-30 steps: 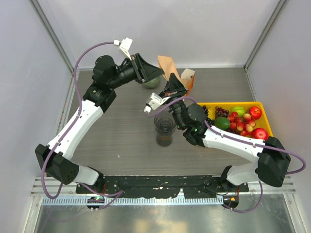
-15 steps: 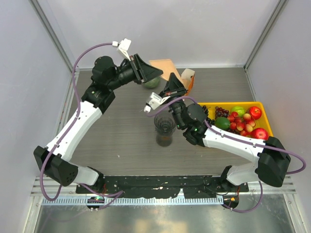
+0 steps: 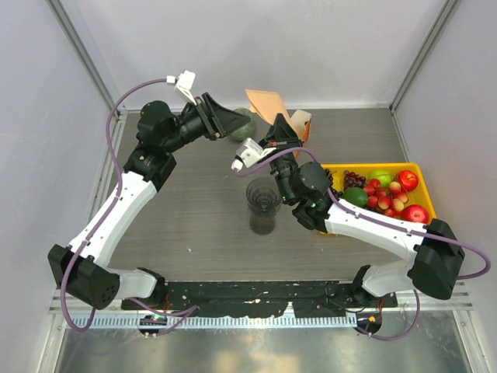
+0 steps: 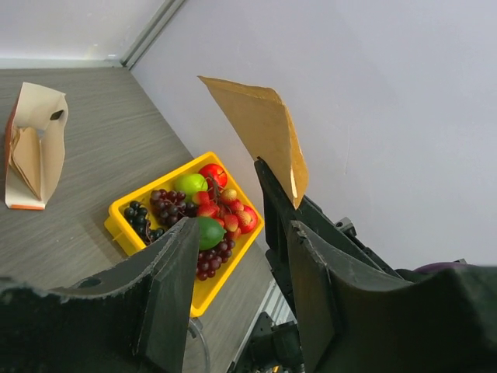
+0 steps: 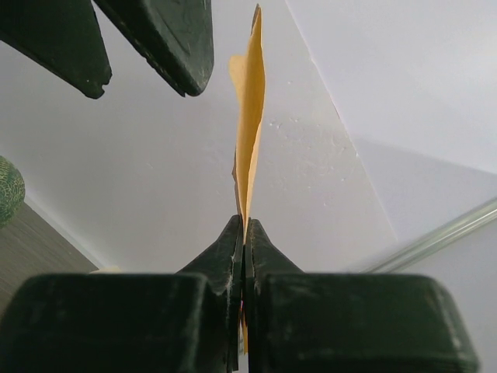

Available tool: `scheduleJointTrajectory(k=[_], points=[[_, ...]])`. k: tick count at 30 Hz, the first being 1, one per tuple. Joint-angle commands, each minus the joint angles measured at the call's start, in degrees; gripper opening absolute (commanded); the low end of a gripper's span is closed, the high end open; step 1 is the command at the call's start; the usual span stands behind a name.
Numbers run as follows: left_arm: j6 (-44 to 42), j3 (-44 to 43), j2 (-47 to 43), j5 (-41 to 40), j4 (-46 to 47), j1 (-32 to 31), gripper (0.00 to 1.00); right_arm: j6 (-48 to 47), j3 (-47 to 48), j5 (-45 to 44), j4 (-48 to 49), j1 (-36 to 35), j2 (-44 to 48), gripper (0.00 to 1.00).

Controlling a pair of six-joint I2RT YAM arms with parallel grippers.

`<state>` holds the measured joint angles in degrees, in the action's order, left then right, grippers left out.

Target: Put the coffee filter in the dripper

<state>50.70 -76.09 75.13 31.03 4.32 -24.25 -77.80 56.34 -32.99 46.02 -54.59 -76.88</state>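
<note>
The coffee filter (image 3: 267,104), a thin light-brown paper, stands up in the air at the back of the table. My right gripper (image 3: 281,130) is shut on its lower edge; the right wrist view shows the coffee filter (image 5: 248,116) edge-on, pinched in the right gripper (image 5: 244,233). My left gripper (image 3: 231,121) hangs open a little left of the paper, holding nothing. In the left wrist view the left gripper (image 4: 241,295) gapes empty, with the coffee filter (image 4: 260,132) beyond it. The dark dripper (image 3: 262,196) sits on a glass jug below my right arm.
A white-orange pack of brown papers (image 3: 300,124) stands behind the right gripper; the pack (image 4: 31,148) also shows in the left wrist view. A yellow fruit tray (image 3: 423,177) lies at the right. A green round object (image 3: 244,129) sits partly hidden under the left gripper.
My left gripper has widened and drawn back to the left, away from the filter. The filter stays pinched in the right gripper and has shifted slightly.
</note>
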Motion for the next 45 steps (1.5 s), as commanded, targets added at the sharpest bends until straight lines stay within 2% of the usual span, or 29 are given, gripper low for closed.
scheduleJointTrajectory(k=[1, 5, 9, 30, 45], points=[[0.7, -1.8, -0.4, -0.5, 4.1, 0.2, 0.5, 1.4, 2.1, -0.8, 1.7, 0.0, 0.9, 0.05], [1.5, -2.5, -0.2, 0.9, 6.5, 0.2, 0.44, 0.6, 1.5, -0.4, 1.6, 0.0, 1.1, 0.05], [2.8, -2.5, 0.1, 2.7, 9.1, 0.2, 0.43, -0.2, 1.0, 0.1, 2.0, 0.0, 1.4, 0.05], [4.1, -6.6, 3.8, 0.0, 5.7, -0.3, 0.31, -2.5, 0.0, 2.2, 5.0, -0.3, 0.7, 0.05], [4.1, -6.8, 4.1, 0.0, 5.9, -1.0, 0.31, -4.9, -1.1, 4.0, 5.7, -0.5, -0.2, 0.05]])
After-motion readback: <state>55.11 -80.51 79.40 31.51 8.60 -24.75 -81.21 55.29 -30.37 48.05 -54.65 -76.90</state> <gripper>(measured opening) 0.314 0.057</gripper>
